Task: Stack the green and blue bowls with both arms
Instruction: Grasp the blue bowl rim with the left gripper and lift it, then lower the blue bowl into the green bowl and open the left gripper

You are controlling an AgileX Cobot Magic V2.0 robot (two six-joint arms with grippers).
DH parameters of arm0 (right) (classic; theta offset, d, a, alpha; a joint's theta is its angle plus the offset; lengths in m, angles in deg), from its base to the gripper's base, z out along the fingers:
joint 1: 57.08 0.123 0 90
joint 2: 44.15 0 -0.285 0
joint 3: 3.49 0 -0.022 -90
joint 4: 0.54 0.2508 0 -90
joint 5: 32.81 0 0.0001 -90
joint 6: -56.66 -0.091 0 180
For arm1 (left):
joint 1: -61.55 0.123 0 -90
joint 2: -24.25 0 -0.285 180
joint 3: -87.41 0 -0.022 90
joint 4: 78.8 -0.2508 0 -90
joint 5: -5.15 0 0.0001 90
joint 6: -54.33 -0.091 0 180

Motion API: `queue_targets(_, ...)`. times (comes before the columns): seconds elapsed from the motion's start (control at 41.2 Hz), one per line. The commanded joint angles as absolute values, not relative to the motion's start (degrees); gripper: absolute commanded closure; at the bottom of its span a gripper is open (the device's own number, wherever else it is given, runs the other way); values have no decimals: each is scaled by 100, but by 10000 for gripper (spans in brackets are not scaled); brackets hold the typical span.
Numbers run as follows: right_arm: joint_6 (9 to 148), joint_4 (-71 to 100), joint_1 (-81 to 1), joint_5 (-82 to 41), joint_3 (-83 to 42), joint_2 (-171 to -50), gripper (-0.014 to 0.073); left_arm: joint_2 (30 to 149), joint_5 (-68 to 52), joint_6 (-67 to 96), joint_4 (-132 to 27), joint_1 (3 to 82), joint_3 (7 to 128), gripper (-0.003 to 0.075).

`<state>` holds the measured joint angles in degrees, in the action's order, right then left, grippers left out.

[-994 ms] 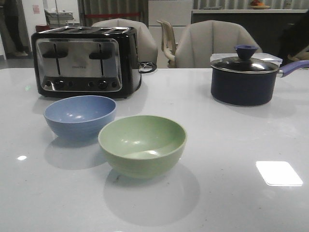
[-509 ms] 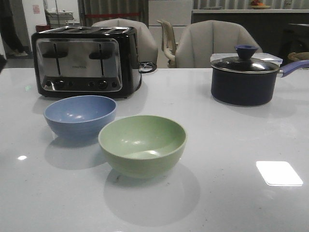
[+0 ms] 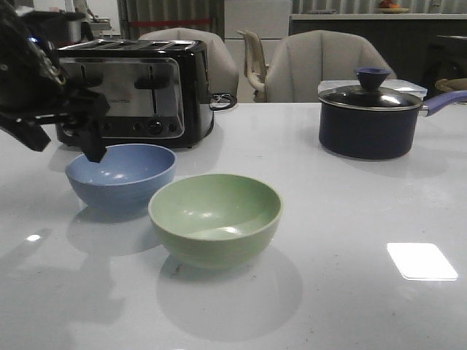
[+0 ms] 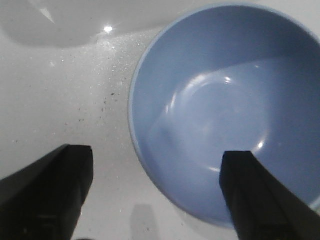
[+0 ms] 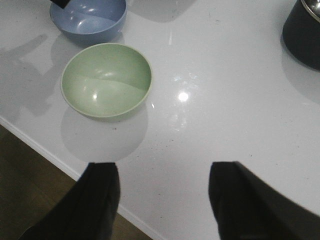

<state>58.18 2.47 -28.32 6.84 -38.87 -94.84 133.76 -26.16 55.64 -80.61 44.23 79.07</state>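
The dusty blue bowl (image 3: 121, 175) stands upright on the white table (image 3: 350, 219), and the sage green bowl (image 3: 215, 217) stands just to its front right. My left gripper (image 3: 66, 142) hovers open at the blue bowl's left rim. In the left wrist view the gripper (image 4: 155, 152) straddles the rim of the blue bowl (image 4: 225, 110), with one finger over the inside and one outside. My right gripper (image 5: 162, 167) is open and empty, high above the table's front edge. The green bowl (image 5: 106, 80) and the blue bowl (image 5: 89, 17) lie ahead of it. It is out of the front view.
A black and steel toaster (image 3: 139, 91) stands behind the blue bowl. A dark lidded saucepan (image 3: 372, 117) with a blue knob stands at the back right and shows in the right wrist view (image 5: 305, 35). Chairs stand behind the table. The table's front edge (image 5: 50, 155) lies under my right gripper.
My left arm has come into the front view from the left and now hangs over the blue bowl's left rim. Neither bowl has moved.
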Motion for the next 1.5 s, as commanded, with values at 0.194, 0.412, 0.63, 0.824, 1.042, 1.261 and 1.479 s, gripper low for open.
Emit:
queue_targets(0.194,5860,208,-2835,334,-3728,-9458,88,13923,-2299,5563,-8384,4393,8544,162)
queue_targets(0.412,5860,208,-2835,334,-3728,-9458,88,14003,-2224,5563,-8384,4393,8544,374)
queue_targets(0.63,5860,208,-2835,334,-3728,-9458,88,14003,-2289,5573,-8384,4404,8544,577)
queue_targets(0.824,5860,208,-2835,334,-3728,-9458,88,13661,-2541,5573,-8384,4569,8544,619)
queue_targets(1.042,5860,208,-2835,334,-3728,-9458,88,12715,-2886,5573,-8350,4770,8544,619)
queue_targets(1.261,5860,208,-2835,334,-3728,-9458,88,11847,-3323,5354,-7599,4566,8544,619)
queue_targets(1.479,5860,208,-2835,334,-3728,-9458,88,11651,-3852,4475,-6364,3962,8544,619)
